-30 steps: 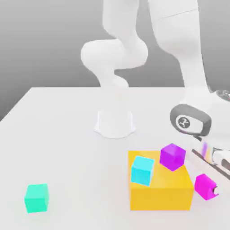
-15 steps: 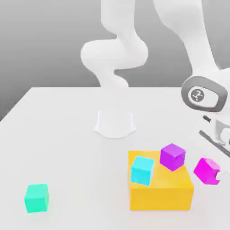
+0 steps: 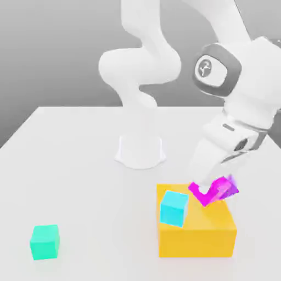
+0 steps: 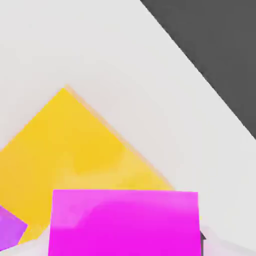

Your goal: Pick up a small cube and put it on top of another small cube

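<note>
Exterior view: the claw (image 3: 206,186) of the white robot arm (image 3: 247,77) is closed on the magenta cube (image 3: 203,195), which lies between its fingertips at the lower end of the hand. The held cube is tilted, one corner pointing down, and appears in front of the upper face of the orange block (image 3: 195,241), toward the exterior view's right; whether it touches the block cannot be told. The violet cube (image 3: 233,189) is partly hidden behind the claw and the magenta cube, just beside the latter on the exterior view's right; contact between the two cubes cannot be told. The cyan cube (image 3: 174,208) rests on the orange block, on the exterior view's left of the claw. The green cube (image 3: 45,242) lies on the white counter (image 3: 99,214), well apart from the block, toward the exterior view's left.

Hand view: the magenta cube is seen close to the camera, with the orange block beyond it and a corner of the violet cube over the block, apart from the magenta cube in this view.
</note>
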`<state>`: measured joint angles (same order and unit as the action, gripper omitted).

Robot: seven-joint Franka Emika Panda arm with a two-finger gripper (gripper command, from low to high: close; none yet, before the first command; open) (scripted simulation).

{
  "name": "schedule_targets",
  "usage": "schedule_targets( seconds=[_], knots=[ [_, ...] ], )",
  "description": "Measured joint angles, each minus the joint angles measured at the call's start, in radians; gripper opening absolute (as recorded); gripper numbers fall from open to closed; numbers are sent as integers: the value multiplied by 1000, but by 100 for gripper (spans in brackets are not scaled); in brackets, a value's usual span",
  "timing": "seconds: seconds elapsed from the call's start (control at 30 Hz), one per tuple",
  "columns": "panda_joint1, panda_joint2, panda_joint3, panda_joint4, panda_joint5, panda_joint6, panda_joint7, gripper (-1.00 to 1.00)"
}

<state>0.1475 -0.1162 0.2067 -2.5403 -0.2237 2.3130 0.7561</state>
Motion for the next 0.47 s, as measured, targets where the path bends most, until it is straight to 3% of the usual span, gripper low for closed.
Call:
schedule_targets(
  seconds=[0.2, 0.33, 0.37, 0.47],
  knots=[
    [-45, -158, -96, -99, 239, 40, 117, -100],
    [-58, -69, -104, -148, 256, 190, 131, -100],
    [-59, -40, -103, -158, 254, 229, 133, 100],
    [-59, -40, -103, -158, 254, 229, 133, 100]
  ],
)
